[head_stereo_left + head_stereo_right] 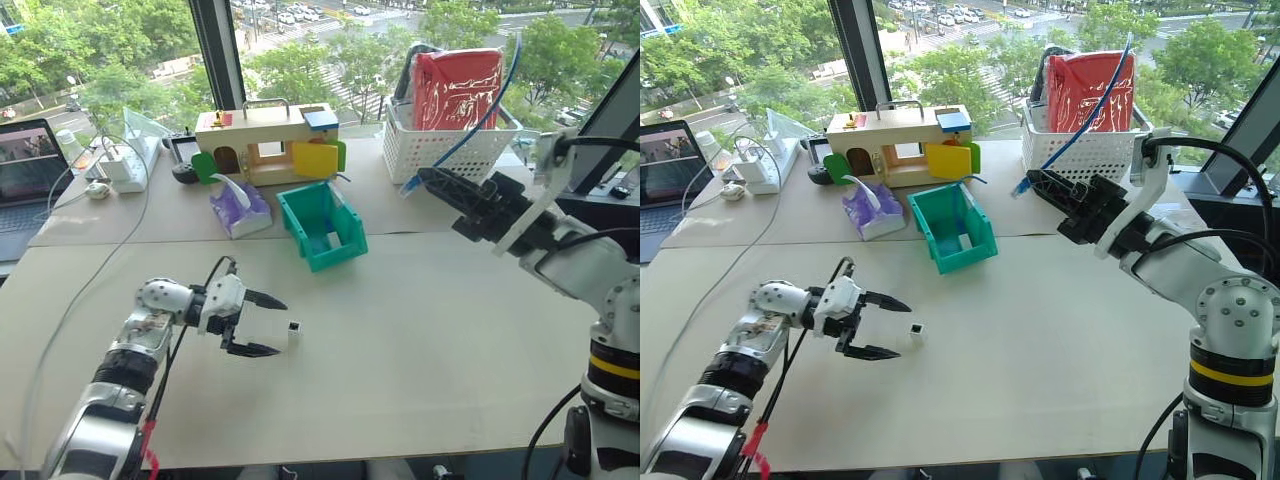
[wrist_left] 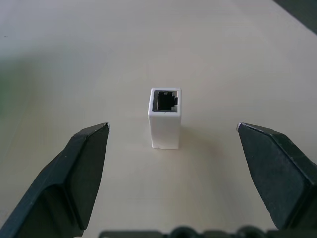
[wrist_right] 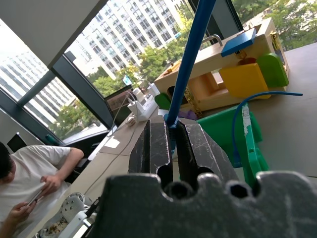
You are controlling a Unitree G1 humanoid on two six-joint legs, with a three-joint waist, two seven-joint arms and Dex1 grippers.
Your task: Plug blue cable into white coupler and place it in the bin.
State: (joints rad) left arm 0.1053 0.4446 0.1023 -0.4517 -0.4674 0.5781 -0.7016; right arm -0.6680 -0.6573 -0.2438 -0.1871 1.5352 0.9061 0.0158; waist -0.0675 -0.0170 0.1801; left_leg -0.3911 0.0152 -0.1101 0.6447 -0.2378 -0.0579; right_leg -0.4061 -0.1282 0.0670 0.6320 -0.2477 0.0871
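The white coupler (image 2: 165, 118) stands upright on the table with its dark socket facing up. My left gripper (image 1: 268, 325) is open, with the coupler (image 1: 294, 333) just beyond its fingertips and untouched. My right gripper (image 1: 432, 181) is raised above the table's right side, shut on the blue cable (image 1: 482, 112). The cable (image 3: 190, 59) rises from the shut fingers (image 3: 151, 146) toward the window, and a short end with a clear plug (image 1: 408, 186) hangs past the tips. The teal-green bin (image 1: 336, 255) sits mid-table beyond the coupler, with small items inside.
A white basket (image 1: 450, 150) holding a red bag stands at the back right. A wooden toy box (image 1: 265, 140), a purple tissue pack (image 1: 238, 210), a power strip (image 1: 125, 165) with grey-white wire and a laptop (image 1: 22, 165) line the back left. A seated person (image 3: 29, 173) is nearby.
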